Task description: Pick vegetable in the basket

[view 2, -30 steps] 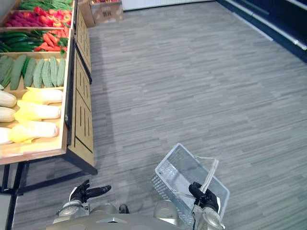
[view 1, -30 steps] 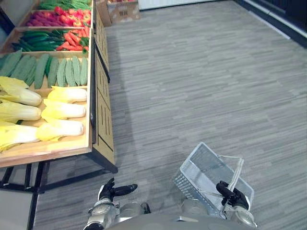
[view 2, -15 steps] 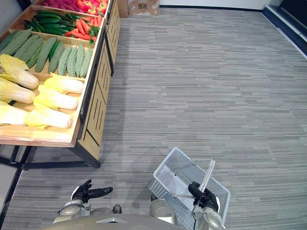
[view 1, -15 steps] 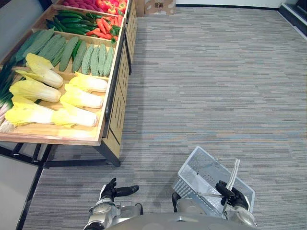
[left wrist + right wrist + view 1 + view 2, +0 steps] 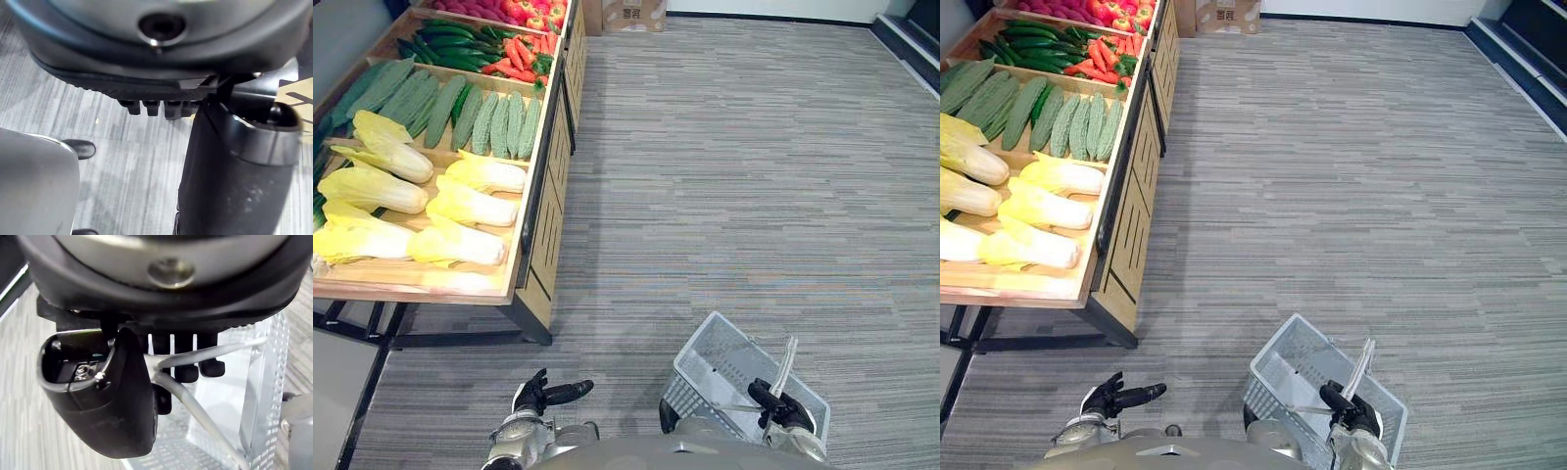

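1. Left eye view: the whole picture has shifted since a second ago, so the camera has turned and the goods have not moved. The wooden stall (image 5: 548, 235) now sits more squarely in the upper left, with pale cabbages (image 5: 470, 206) nearest and green gourds (image 5: 499, 122) above them. The wire basket (image 5: 705, 362) hangs at lower right as before, empty as far as I can see and well apart from the stall. The left hand (image 5: 540, 396) is at lower left and carries nothing.
2. Right eye view: the layout is the same. The right hand (image 5: 1344, 409), at the bottom right of centre, keeps its hold on the basket's handle (image 5: 1364, 362). Every vegetable lies on the stall.
3. Left wrist view: the fingers (image 5: 156, 106) are loosely relaxed with nothing against the thumb, and grey floor (image 5: 122, 147) shows beyond.
4. Right wrist view: the fingers (image 5: 186, 369) curl round the white handle, with mesh past them. I judge the turn towards the stall to be an approach only. Picking has not begun, and the free left hand must first get near the vegetables.
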`<state>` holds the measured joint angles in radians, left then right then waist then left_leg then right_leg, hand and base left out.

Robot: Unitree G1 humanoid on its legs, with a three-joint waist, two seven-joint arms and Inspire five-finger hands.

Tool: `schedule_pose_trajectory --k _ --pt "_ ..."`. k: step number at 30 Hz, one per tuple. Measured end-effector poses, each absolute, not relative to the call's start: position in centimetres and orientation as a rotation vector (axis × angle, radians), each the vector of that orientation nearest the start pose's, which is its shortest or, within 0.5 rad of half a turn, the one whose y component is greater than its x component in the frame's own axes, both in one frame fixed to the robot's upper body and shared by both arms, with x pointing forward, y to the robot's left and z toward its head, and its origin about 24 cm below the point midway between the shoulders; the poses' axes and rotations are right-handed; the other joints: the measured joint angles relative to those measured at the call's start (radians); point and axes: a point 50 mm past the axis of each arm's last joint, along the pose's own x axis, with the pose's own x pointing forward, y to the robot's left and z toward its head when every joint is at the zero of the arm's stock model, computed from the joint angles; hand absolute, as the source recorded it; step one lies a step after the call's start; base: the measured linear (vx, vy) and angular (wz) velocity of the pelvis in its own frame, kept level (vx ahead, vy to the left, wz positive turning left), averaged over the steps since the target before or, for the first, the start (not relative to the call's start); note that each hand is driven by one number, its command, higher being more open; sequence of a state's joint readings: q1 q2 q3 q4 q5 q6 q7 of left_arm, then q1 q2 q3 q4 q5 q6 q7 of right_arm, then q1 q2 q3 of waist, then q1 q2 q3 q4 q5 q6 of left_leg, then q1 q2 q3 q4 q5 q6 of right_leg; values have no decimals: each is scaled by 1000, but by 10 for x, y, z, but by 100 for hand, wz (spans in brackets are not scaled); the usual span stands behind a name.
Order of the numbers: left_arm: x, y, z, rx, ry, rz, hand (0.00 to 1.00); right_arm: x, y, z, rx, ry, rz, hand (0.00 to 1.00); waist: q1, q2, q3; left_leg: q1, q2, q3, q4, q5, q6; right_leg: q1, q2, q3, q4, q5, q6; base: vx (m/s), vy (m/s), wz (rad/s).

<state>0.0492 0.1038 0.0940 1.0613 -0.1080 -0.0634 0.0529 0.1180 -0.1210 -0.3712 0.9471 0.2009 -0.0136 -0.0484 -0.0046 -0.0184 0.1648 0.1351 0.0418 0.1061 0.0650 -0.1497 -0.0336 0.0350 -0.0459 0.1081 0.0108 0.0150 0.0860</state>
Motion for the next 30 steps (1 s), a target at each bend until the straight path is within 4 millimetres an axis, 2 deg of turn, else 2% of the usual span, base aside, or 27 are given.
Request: schedule_pose_trajectory --k 4,6,9,10,11,12,13,15,17,18,19,20,21,22,23,25,26,27,28,29,30 --pt "108 207 -156 -20 1032 268 100 90 -252 -146 211 973 -582 0 2 1 1 7 4 29 2 0 0 -30 -2 -48 57 -6 -2 -60 -19 -15" --pt "107 211 -155 -10 1034 278 100 93 -247 -148 235 972 -583 0 3 -6 6 17 1 47 7 -4 3 -104 -19 -129 230 -70 6 -120 -49 -14" --pt "102 218 -155 3 1041 292 100 92 -238 -150 257 969 -579 0 0 -9 15 33 4 47 39 -39 17 -192 -42 -193 463 -95 13 -127 -55 -4" --pt "101 219 -155 5 1044 295 100 93 -237 -150 260 967 -579 0 -2 -4 16 37 6 48 38 -39 18 -205 -46 -194 496 -97 10 -69 -61 15" --pt "102 219 -155 4 1040 296 100 91 -235 -151 264 974 -577 0 -6 -10 23 51 9 47 33 -38 19 -226 -69 -217 561 -134 -27 -21 -84 22" --pt "101 220 -155 5 1041 300 100 89 -234 -152 265 980 -577 0 -6 -14 25 55 10 47 33 -39 18 -232 -85 -224 585 -148 -38 35 -132 20" --pt "93 225 -156 -1 1057 334 100 88 -234 -152 265 985 -578 0 1 -13 26 65 39 45 37 -51 -4 -241 -118 -231 580 -171 -39 65 -153 4" --pt "87 228 -157 7 1074 358 100 92 -234 -151 267 973 -576 0 1 1 32 66 93 45 39 -66 -31 -255 -124 -241 516 -168 -35 166 -247 -8" --pt "85 233 -156 24 1090 365 100 98 -235 -149 271 946 -578 0 2 6 38 72 173 45 29 -86 -76 -275 -127 -245 342 -128 16 267 -323 -22" --pt "84 238 -156 34 1093 370 100 99 -235 -149 268 941 -577 0 4 -8 42 91 190 49 12 -90 -107 -263 -129 -247 239 -104 51 276 -305 -25" --pt "83 242 -155 44 1095 374 100 99 -235 -149 266 940 -575 0 3 -22 41 107 194 55 2 -93 -132 -251 -141 -250 176 -77 72 397 -408 -16" --pt "84 239 -156 39 1104 368 100 101 -238 -148 259 939 -570 0 -2 -22 48 150 236 58 -18 -93 -157 -242 -126 -299 216 55 76 399 -410 6" --pt "94 226 -157 7 1087 325 100 101 -245 -146 244 937 -581 0 -5 7 64 165 266 56 -19 -69 -157 -281 -110 -309 344 -40 35 452 -450 9" --pt "98 223 -157 -5 1073 307 100 101 -248 -145 240 938 -583 0 -5 9 64 169 269 54 -19 -50 -164 -305 -113 -307 410 -78 22 415 -415 28" --pt "105 219 -155 -9 1052 291 100 100 -250 -145 235 940 -589 0 -22 20 59 173 284 38 -10 -14 -196 -332 -120 -322 537 -164 0 443 -378 32" --pt "110 219 -154 -9 1029 287 100 100 -250 -145 233 942 -585 0 -35 36 49 157 309 19 41 -2 -198 -330 -120 -345 594 -231 -19 395 -299 36" --pt "113 217 -152 -12 1008 287 100 98 -250 -146 230 951 -583 0 -34 49 36 100 333 -19 150 5 -197 -309 -110 -368 602 -273 -31 366 -302 41" --pt "117 215 -151 -19 992 289 100 95 -249 -148 226 974 -577 0 -33 54 34 23 350 -65 303 51 -169 -263 -101 -397 581 -292 -44 358 -319 47" --pt "117 214 -151 -23 991 291 100 93 -248 -149 219 987 -571 0 -33 54 34 -18 358 -78 381 95 -147 -229 -94 -413 558 -296 -49 368 -323 44" --pt "113 213 -152 -37 999 297 100 88 -247 -150 212 1009 -560 0 -22 43 39 -80 376 -81 526 194 -112 -146 -85 -433 490 -299 -57 350 -292 25" --pt "106 210 -154 -83 1012 320 100 86 -248 -151 205 1017 -559 0 -15 39 42 -131 390 -71 679 167 -109 -72 -69 -436 436 -301 -65 343 -272 10"
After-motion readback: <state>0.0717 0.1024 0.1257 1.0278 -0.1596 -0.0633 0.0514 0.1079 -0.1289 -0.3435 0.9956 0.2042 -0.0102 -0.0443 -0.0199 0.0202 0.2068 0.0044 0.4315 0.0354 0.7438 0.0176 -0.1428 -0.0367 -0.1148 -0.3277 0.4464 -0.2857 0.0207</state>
